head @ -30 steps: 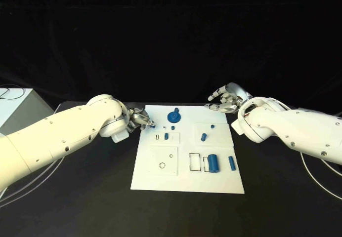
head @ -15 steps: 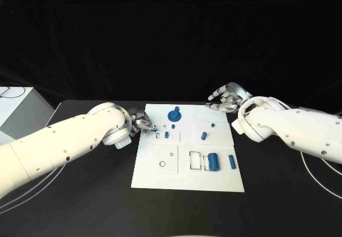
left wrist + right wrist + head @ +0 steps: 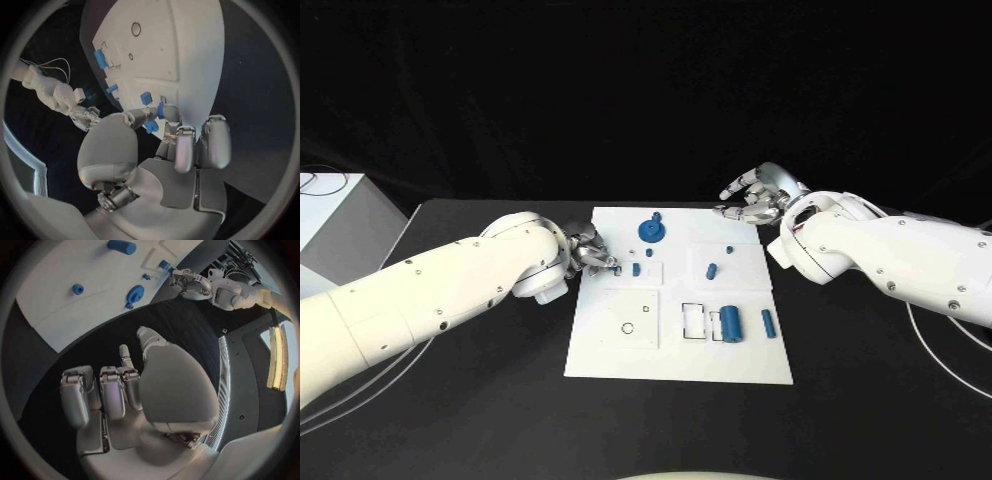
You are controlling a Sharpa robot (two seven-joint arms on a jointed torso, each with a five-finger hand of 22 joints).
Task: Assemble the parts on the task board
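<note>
The white task board (image 3: 678, 345) lies mid-table. On it are a blue round part (image 3: 652, 232), small blue pieces (image 3: 635, 268), a blue peg (image 3: 711, 270), a thick blue cylinder (image 3: 730, 322) and a slim one (image 3: 767, 322). My left hand (image 3: 591, 250) hovers at the board's left edge. In the left wrist view it pinches a small blue part (image 3: 150, 126) between thumb and finger, over the board (image 3: 181, 50). My right hand (image 3: 759, 198) hangs off the board's far right corner, fingers loosely bent and holding nothing; the right wrist view shows its palm (image 3: 169, 385).
A white box (image 3: 329, 215) stands at the table's left edge, with thin cables beside it. Another cable (image 3: 935, 350) runs under my right arm. Black table surface surrounds the board on all sides.
My left arm has swung lower and its hand has shifted slightly inward over the board, still pinching the small blue part. The right hand has barely moved.
</note>
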